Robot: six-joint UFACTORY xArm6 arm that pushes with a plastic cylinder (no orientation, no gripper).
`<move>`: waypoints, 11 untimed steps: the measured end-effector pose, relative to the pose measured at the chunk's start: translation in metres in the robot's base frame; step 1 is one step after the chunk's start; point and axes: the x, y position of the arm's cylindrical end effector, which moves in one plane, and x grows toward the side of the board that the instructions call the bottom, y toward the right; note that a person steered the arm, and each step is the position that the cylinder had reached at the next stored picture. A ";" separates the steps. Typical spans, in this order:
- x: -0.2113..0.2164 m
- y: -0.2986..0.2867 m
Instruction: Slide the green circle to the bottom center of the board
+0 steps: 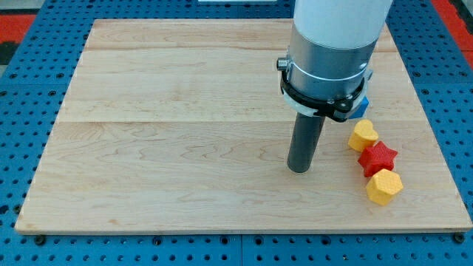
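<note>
No green circle shows anywhere in the camera view; it may be hidden behind the arm. My tip (299,169) rests on the wooden board (170,140), right of the board's centre. To its right lie a yellow block (363,135), a red star (378,157) and a yellow hexagon (383,186), in a line running down the view. A blue block (362,108) peeks out from behind the arm, just above the upper yellow block. My tip is apart from all of them, about a block's width left of the red star.
The arm's wide grey and white body (329,52) covers the board's upper right part. A blue perforated table (22,103) surrounds the board on all sides.
</note>
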 end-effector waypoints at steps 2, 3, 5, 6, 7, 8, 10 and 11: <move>0.087 0.020; 0.091 0.043; 0.077 0.259; -0.020 0.260; -0.173 0.240; -0.301 0.204; -0.336 0.181; -0.336 0.127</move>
